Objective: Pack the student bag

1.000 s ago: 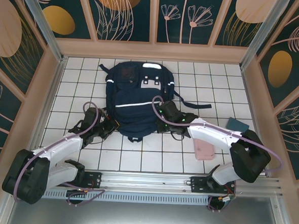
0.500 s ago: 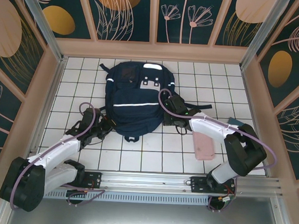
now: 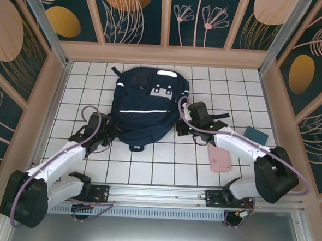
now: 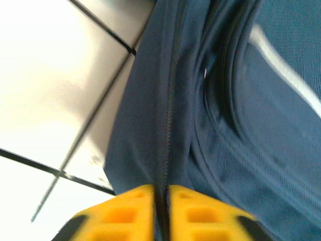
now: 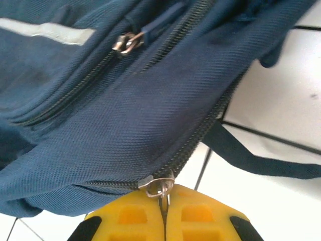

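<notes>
**Working the main zip open**

The student bag [image 3: 145,106] lies flat in the middle of the tiled table [image 3: 163,170], front patches up, between the two arms. The right gripper [image 5: 163,211] sits at its right edge, pinched shut on the metal zip pull [image 5: 159,185] of the lower zip; the left gripper [image 4: 161,203] is at the bag's left edge with its jaws narrow, and the dark zip seam [image 4: 168,100] runs down into the slit between them. Whether they actually clamp the cloth I cannot tell.

The step looks like opening the main compartment, so nothing seems packed yet; a pink case [image 3: 220,157] lies near the right arm. To do it well, the pull should travel along the line of the teeth, not away from them — a sideways tug would drag the whole bag. The left side needs a firm hold on the fabric as a brace; the loose strap [image 5: 261,165] below the zip must not get into the track.
</notes>
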Motion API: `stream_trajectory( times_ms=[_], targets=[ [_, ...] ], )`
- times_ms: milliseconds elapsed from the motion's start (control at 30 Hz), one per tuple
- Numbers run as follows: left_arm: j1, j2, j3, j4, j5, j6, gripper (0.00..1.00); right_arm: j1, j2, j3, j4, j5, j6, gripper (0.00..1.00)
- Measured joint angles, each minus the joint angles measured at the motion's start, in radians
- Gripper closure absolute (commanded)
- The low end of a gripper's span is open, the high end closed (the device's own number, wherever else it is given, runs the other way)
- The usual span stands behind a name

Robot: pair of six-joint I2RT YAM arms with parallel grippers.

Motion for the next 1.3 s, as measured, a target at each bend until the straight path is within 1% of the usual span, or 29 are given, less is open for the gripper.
stream_trajectory(
  times_ms=[33,67,167,267,433,567,733,833,967,1167,1300],
  targets=[
    [0.008,-0.001,0.011,-0.016,-0.025,0.006,0.39,0.008,-0.003,-0.005,0.003,-0.016,0.001,1.00],
    [0.013,-0.002,0.023,-0.034,-0.041,0.008,0.37,0.016,-0.003,-0.008,0.005,-0.025,0.001,1.00],
    [0.017,-0.018,0.054,-0.074,-0.047,0.014,0.34,0.042,0.008,-0.008,0.024,-0.045,0.005,1.00],
    [0.017,-0.054,0.064,-0.080,-0.006,0.004,0.32,0.068,0.057,0.006,0.048,-0.052,0.010,1.00],
    [-0.001,-0.095,0.045,-0.047,0.101,-0.068,0.32,0.101,0.149,0.042,0.080,-0.056,0.013,1.00],
    [-0.025,-0.105,-0.007,0.011,0.172,-0.154,0.33,0.121,0.179,0.060,0.099,-0.056,0.017,1.00],
    [-0.053,-0.114,-0.019,0.037,0.193,-0.227,0.33,0.125,0.199,0.066,0.111,-0.056,0.035,1.00],
    [-0.062,-0.120,-0.031,0.053,0.201,-0.261,0.35,0.131,0.217,0.076,0.116,-0.056,0.039,1.00],
    [-0.062,-0.120,-0.045,0.053,0.192,-0.292,0.40,0.141,0.241,0.093,0.120,-0.053,0.039,1.00],
    [-0.067,-0.168,-0.037,-0.039,0.091,-0.299,0.41,0.148,0.243,0.095,0.132,-0.027,0.047,1.00],
    [-0.067,-0.163,-0.035,-0.064,0.057,-0.299,0.43,0.150,0.248,0.097,0.138,-0.013,0.058,1.00]
  ],
)
